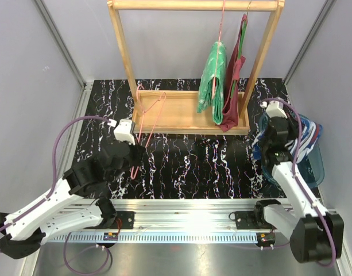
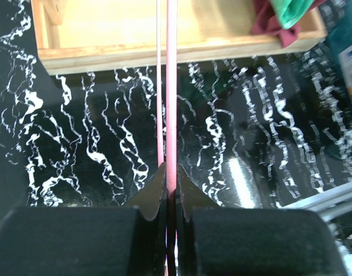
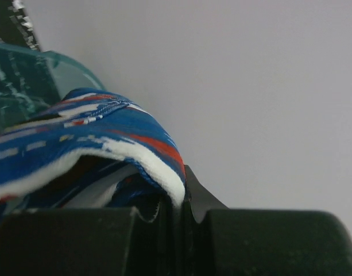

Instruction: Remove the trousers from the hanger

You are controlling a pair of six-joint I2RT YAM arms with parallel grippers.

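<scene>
White arm links (image 1: 46,208), black joints (image 1: 92,172); purple cables (image 1: 86,118) alongside; black wedge-tipped end effector fingers (image 2: 153,195).

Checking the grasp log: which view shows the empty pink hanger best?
Top external: the whole pink hanger shows, upper part over the wooden rack base, lower end in the left gripper. Left wrist shows only two pink wires pinched between the fingers. Right wrist shows none of it.

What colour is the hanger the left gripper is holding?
Pink. The hanger shows best in the top external view.
</scene>
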